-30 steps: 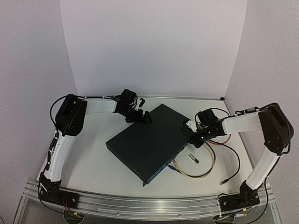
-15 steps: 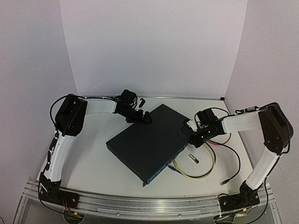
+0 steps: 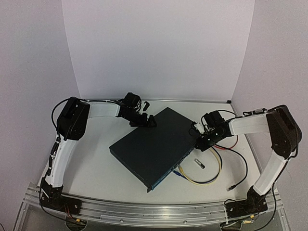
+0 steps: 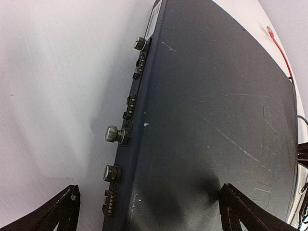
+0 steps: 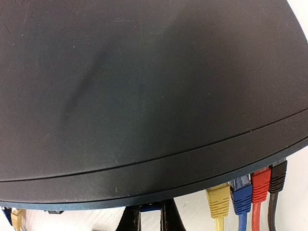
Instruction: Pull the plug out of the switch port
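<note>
The switch is a big flat dark box lying slantwise mid-table, and it fills both wrist views. My right gripper is at the switch's right side, against its socket face. Its fingers are shut on a small blue plug just under the switch's edge, and the socket itself is hidden. My left gripper stands open, its fingers straddling the switch's back-left edge, one over the table and one over the lid.
Yellow, blue, red and black plugs sit in a row in the socket face. Looped yellow cable, a black cable and a small silver piece lie right of the switch. Knobs line its rear face.
The right wrist has shifted slightly toward the back. The switch and the left arm have not moved.
</note>
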You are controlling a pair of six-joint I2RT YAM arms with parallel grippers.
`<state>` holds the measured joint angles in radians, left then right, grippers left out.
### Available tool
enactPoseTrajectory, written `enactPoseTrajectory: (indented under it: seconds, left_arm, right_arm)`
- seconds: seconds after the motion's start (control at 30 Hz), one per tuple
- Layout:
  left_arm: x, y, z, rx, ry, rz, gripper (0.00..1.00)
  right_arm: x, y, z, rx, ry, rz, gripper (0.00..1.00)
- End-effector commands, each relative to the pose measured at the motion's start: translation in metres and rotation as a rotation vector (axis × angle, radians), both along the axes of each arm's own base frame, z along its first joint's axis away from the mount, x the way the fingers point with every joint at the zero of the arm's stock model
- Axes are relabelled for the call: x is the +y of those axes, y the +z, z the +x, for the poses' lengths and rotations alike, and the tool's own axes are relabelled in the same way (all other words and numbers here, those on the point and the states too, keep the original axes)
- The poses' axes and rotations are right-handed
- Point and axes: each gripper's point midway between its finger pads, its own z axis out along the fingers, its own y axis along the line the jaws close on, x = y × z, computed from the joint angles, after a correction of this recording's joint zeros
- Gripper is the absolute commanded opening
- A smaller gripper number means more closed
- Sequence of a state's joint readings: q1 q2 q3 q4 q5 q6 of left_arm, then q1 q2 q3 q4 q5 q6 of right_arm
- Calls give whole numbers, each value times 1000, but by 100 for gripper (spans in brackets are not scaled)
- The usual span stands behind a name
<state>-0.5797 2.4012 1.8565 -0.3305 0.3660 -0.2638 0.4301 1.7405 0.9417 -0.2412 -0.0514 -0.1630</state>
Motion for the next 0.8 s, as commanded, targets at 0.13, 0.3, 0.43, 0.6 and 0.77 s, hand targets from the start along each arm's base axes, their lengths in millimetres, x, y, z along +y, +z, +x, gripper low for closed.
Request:
enactPoseTrajectory:
  seconds: [0.13,0.3,0.43,0.6,0.77]
  left_arm:
    - [85,-113,-37,214,99,373,99]
    - [85,-114,-36,213,100,373,99]
    - [84,-113,-35,213,100,366,99]
    - [83,-112,-34,212,100,362,100]
    - [82,-110,-31,208,102,357,99]
  right_arm:
    - [-73,-34,-74,203,-65,-243,0]
    - [-74,-26,-72,139,-64,-223,0]
    - [-76,-11,-69,88,-106,-206,0]
    - [-78,18,-73,2,-159,-146,0]
    - [-78,45,-89,-1,-228,-63,0]
